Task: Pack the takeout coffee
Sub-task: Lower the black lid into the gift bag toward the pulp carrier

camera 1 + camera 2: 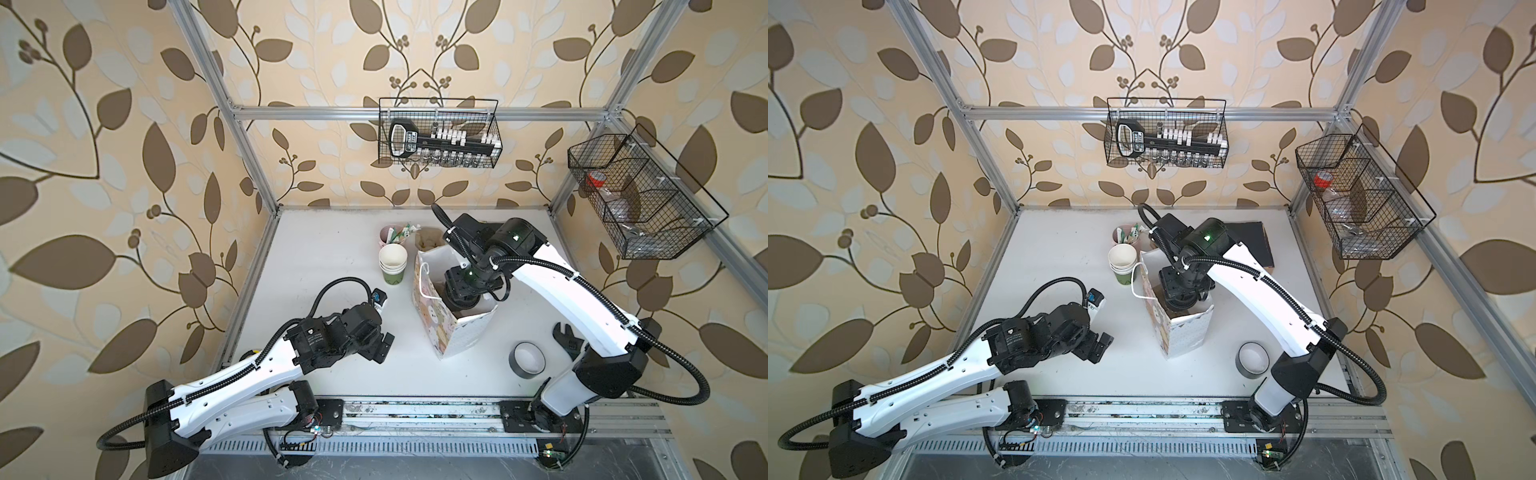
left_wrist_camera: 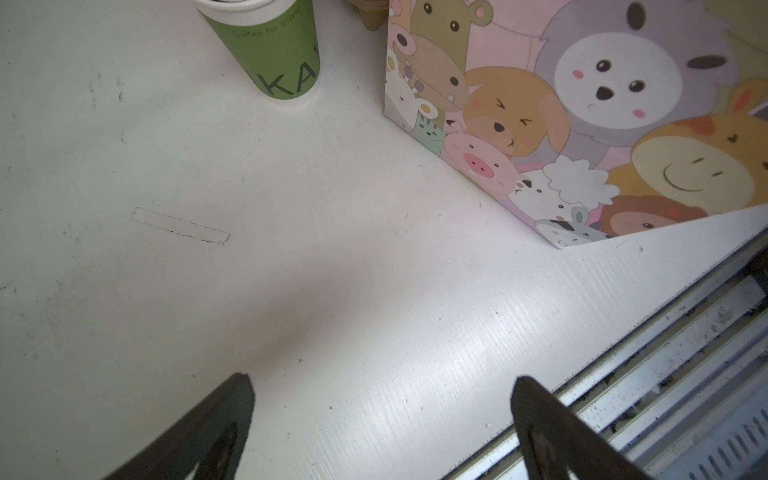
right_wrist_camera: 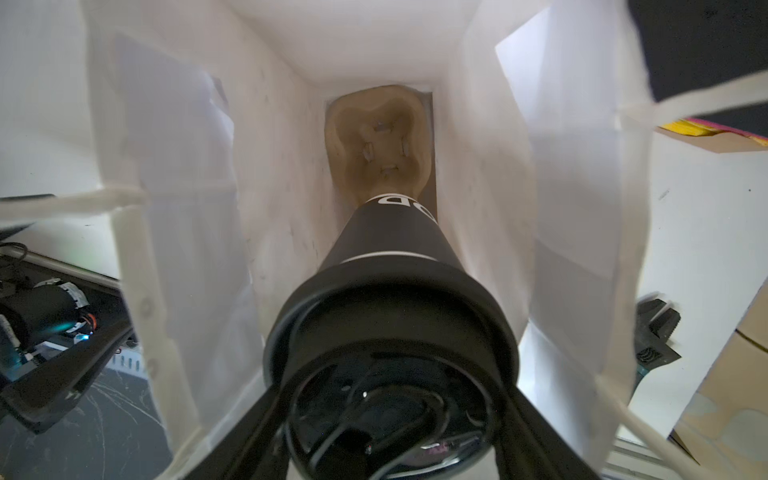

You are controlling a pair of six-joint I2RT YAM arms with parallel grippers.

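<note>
Holding the takeout coffee [image 3: 395, 237] by its lid, my right gripper [image 3: 392, 415] hung in the mouth of the paper bag [image 3: 187, 199], the cup straight below it and the pulp tray [image 3: 376, 133] beneath that; whether the base had seated I could not tell. My left gripper [image 2: 380, 399] stood wide and empty over the worktop [image 2: 208, 291], the bag ahead of it. Placing seemed the step in hand; next called for settling the cup, then releasing.
</note>
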